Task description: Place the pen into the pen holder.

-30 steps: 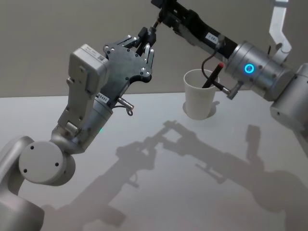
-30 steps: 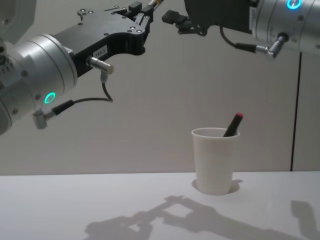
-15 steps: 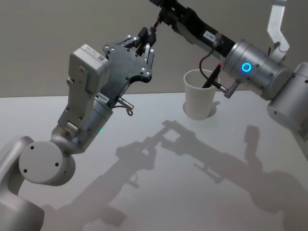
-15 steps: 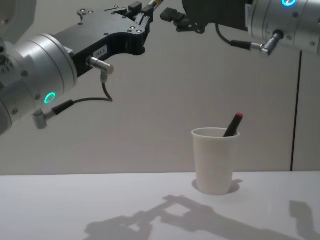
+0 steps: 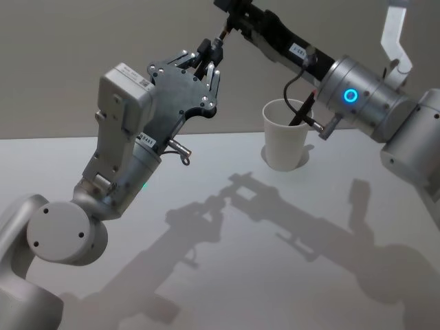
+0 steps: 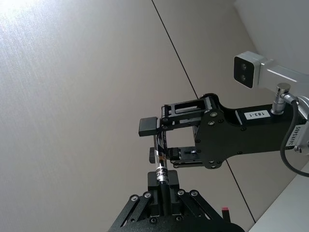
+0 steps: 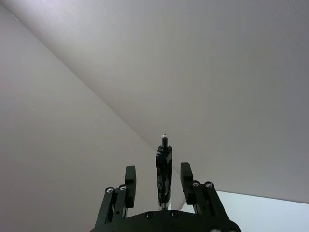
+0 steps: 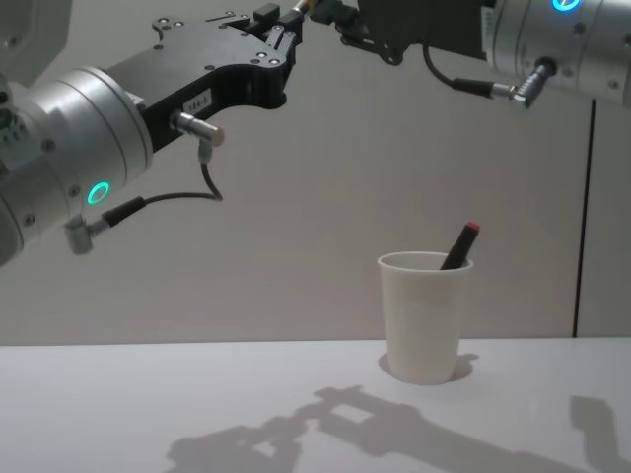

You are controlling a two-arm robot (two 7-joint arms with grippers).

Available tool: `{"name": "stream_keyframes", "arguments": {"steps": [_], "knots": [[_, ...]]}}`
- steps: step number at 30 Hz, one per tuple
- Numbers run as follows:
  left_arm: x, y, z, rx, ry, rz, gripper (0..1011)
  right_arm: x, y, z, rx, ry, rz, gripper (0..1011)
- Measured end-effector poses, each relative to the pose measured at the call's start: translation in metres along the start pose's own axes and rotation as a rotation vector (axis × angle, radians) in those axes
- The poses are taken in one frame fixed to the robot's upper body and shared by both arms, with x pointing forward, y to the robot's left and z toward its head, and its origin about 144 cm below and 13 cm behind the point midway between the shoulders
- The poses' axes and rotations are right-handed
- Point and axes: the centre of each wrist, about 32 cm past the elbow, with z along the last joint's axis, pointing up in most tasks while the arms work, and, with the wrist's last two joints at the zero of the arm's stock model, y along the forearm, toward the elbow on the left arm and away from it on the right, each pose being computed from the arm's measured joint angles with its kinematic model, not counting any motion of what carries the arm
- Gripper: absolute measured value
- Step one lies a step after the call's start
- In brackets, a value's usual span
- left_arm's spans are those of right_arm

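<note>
High above the table my left gripper point(image 5: 212, 56) is shut on the lower end of a dark pen point(image 5: 222, 33) that points up. In the left wrist view the left gripper point(image 6: 163, 181) clamps the pen point(image 6: 161, 162). My right gripper point(image 5: 230, 10) has reached in from the right and stands open around the pen's upper part. In the right wrist view the pen point(image 7: 163, 176) stands between the right gripper's point(image 7: 158, 172) fingers with a gap on each side. The pen holder point(image 8: 424, 315), a white paper cup, stands on the table at the right with a red-capped pen point(image 8: 461, 243) leaning inside it.
The white table point(image 5: 240, 275) carries the arms' shadows around the pen holder point(image 5: 285, 141). A plain grey wall point(image 8: 296, 246) rises right behind the table. Both grippers meet in the air to the upper left of the cup.
My right gripper has slid left and now straddles the pen's upper part. The left arm and the cup have not moved.
</note>
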Motion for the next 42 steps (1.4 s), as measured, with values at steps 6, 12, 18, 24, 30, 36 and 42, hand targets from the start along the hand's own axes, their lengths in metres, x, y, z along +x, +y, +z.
{"name": "stream_keyframes", "arguments": {"steps": [6,12,18,24,30,36,42], "knots": [[0.0000,0.0000,0.0000,0.000,0.000,0.000,124,-0.0002,0.0002,0.0000,0.001,-0.001,-0.001,387],[0.0000,0.0000,0.0000,0.000,0.000,0.000,123,-0.0003,0.0003,0.0000,0.001,-0.003,-0.002,185],[0.0000,0.0000,0.0000,-0.001,0.000,0.000,123,-0.0003,0.0004,-0.0001,0.001,-0.003,-0.003,131],[0.0000,0.0000,0.0000,-0.001,0.000,0.000,124,-0.0003,0.0004,-0.0002,0.001,-0.003,-0.003,131],[0.0000,0.0000,0.0000,-0.001,0.000,0.000,123,-0.0003,0.0004,-0.0002,0.001,-0.003,-0.003,131],[0.0000,0.0000,0.0000,-0.001,0.000,0.000,123,-0.0003,0.0004,-0.0002,0.002,-0.003,-0.002,131],[0.0000,0.0000,0.0000,-0.001,0.000,0.000,123,-0.0003,0.0004,-0.0002,0.002,-0.003,-0.002,131]]}}
